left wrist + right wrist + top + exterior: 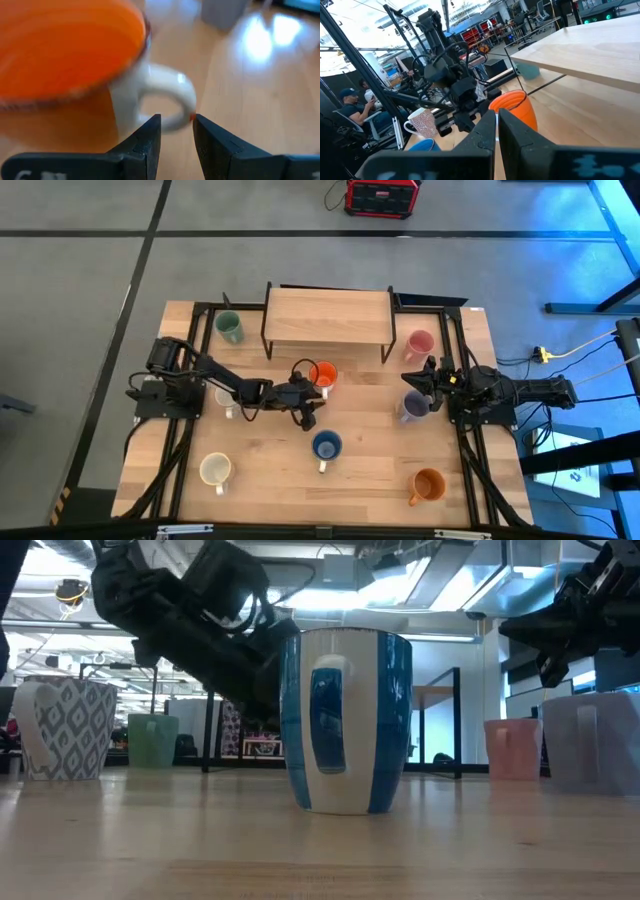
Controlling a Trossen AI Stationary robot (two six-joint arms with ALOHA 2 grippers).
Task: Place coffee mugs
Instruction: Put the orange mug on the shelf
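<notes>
Near the tabletop's (pixel 370 470) middle, the left pincer (pixel 308 418) sits just beside the orange-red mug (pixel 322 374), its fingers (pixel 145 145) parted with the mug's white handle (pixel 170 97) right ahead of the gap, not gripped. Close behind stands the wooden shelf (pixel 327 317); the dark blue mug (pixel 326 446) is just in front. A patterned white mug (pixel 226 396) lies partly under the left arm. At the right edge, the right pincer (pixel 416 381) rests closed and empty between the pink mug (pixel 419 343) and the lavender mug (pixel 414 405).
</notes>
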